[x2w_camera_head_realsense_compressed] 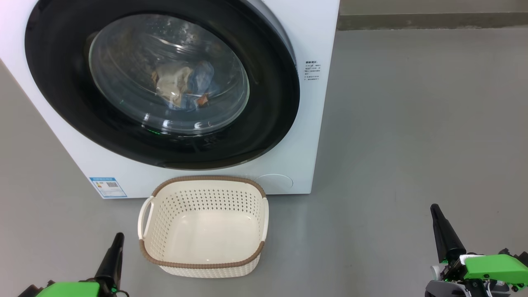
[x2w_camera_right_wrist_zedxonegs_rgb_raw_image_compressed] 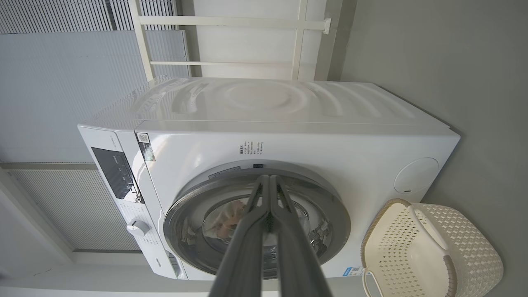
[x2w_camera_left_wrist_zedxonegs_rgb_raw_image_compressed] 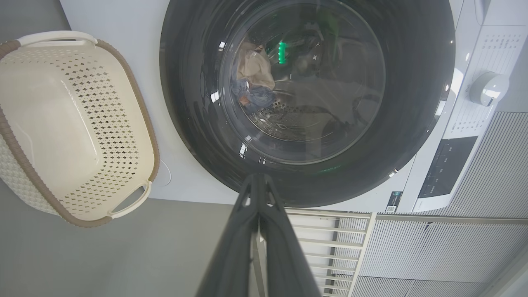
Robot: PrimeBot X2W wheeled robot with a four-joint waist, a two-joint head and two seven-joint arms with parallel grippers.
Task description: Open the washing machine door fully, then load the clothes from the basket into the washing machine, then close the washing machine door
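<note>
The washing machine door sits flush against the front of the washing machine, and through its glass the clothes lie in a small cream and blue heap low in the drum. The basket stands empty on the floor, just in front of the machine's foot and below the door's lower rim. By that layout the task looks all but finished. The main risk is a door that looks closed but has not caught its latch, which the views cannot settle; it could then drift open. A second push to make sure carries its own hazard, since thin finger tips on the bulging glass or the glossy rim could skid off. The left gripper is at the lower left beside the basket and the right gripper is well off to the lower right. Each has its fingers pressed together and carries nothing. A careless sweep of the left arm toward the door could clip the near handle and shove the light basket across the floor.
</note>
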